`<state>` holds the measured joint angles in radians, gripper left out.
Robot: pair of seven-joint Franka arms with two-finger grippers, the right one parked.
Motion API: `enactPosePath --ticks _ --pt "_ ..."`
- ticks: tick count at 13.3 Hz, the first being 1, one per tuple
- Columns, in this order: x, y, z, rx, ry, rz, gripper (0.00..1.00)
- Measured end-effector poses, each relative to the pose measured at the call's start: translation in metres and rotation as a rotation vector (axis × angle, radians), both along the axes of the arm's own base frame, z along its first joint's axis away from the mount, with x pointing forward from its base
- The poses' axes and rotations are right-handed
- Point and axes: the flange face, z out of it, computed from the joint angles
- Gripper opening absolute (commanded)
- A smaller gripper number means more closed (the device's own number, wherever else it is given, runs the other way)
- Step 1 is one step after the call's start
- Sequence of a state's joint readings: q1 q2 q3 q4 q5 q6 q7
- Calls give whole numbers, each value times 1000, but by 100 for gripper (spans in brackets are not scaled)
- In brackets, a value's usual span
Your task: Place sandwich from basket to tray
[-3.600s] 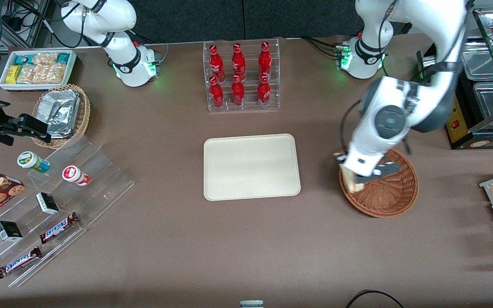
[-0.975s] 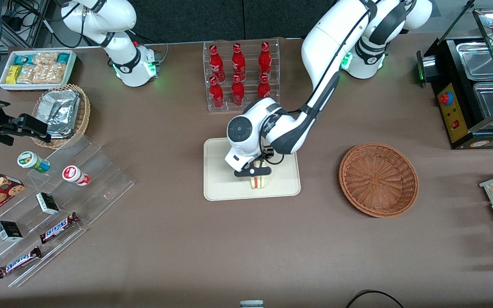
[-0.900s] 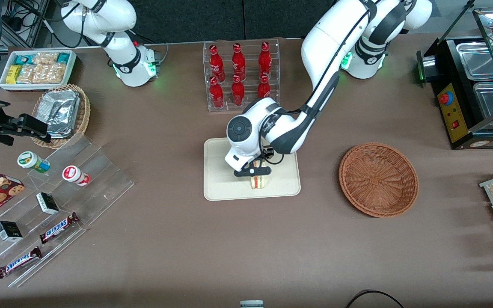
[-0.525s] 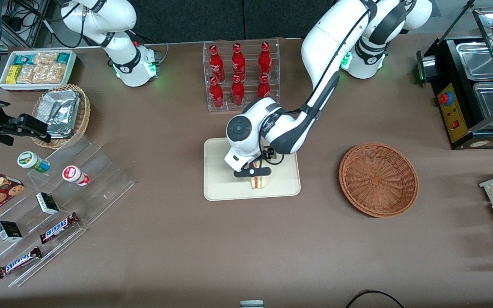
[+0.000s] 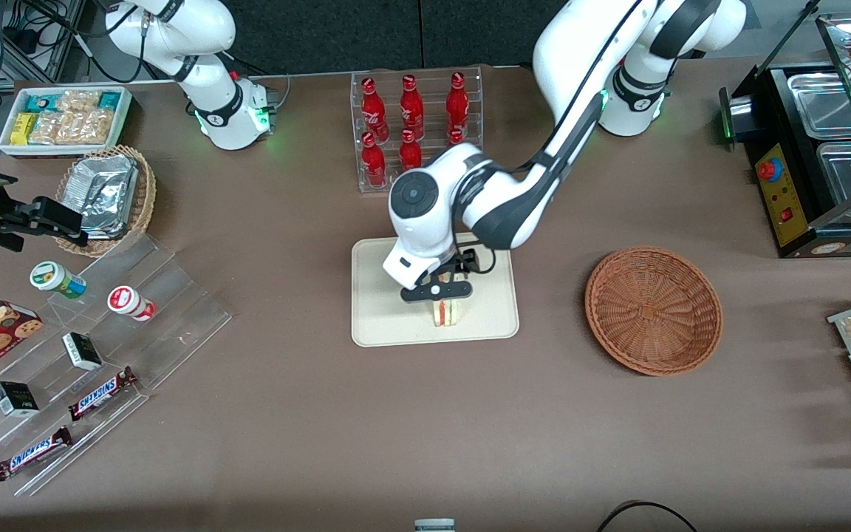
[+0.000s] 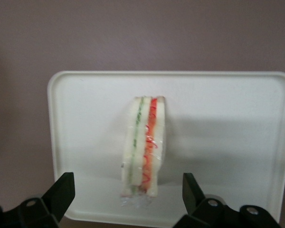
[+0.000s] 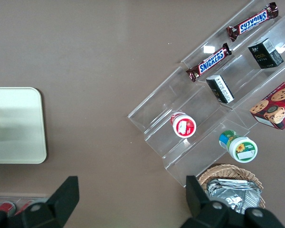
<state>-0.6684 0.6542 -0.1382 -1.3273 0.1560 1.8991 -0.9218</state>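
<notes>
The sandwich (image 5: 446, 312) (image 6: 145, 145) stands on its edge on the cream tray (image 5: 381, 325) (image 6: 228, 142), near the tray's middle, showing its green and red filling layers. My gripper (image 5: 436, 290) (image 6: 128, 194) hangs open well above the sandwich, its black fingers (image 6: 61, 192) spread wide on either side and touching nothing. The reddish-brown wicker basket (image 5: 653, 310) sits on the table toward the working arm's end with nothing in it.
A clear rack of red bottles (image 5: 416, 129) stands farther from the front camera than the tray, under the arm. A stepped acrylic display with snacks (image 5: 86, 347) and a tan basket of foil packets (image 5: 108, 196) lie toward the parked arm's end. A food warmer (image 5: 832, 148) stands past the basket.
The arm carried the sandwich from the basket to the tray. In the last half second the gripper has let go and risen; the sandwich stays standing on the tray.
</notes>
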Motion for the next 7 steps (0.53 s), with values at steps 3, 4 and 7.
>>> enactPosePath --ticks 3,4,7 --pt "31 46 55 -31 -30 87 100" --pt "43 64 64 -38 -38 118 100" --pt "75 122 75 -25 -12 183 100"
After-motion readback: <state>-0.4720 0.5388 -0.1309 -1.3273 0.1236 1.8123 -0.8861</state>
